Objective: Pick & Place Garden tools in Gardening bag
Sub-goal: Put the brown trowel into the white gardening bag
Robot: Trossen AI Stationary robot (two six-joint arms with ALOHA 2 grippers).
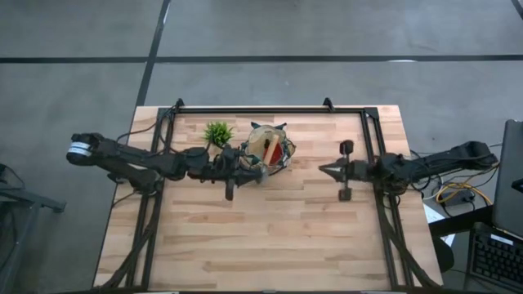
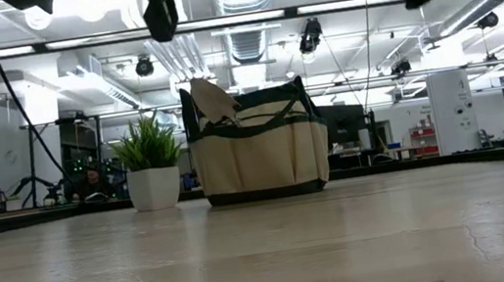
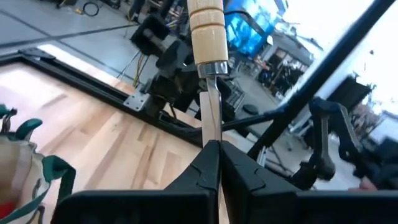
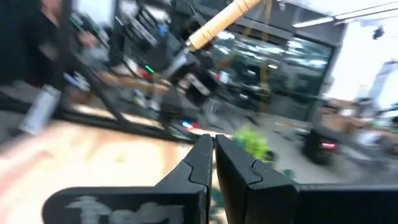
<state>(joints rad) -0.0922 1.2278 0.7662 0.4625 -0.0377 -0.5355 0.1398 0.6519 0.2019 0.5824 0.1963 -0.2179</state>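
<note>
Pale wooden desk (image 1: 270,237): left gripper (image 3: 214,163) fingers pinch a wooden-handled metal trowel (image 3: 208,56) beside the tan fabric gardening bag (image 1: 271,149); right gripper (image 1: 325,170) fingers closed, empty, well right of it

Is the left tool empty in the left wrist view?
No: the left tool is shut on the metal blade of a wooden-handled trowel, which stands out beyond its fingertips.

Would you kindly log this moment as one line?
left gripper: shut on trowel, beside bag | right gripper: shut, empty, right of bag | plant: left of bag
</note>
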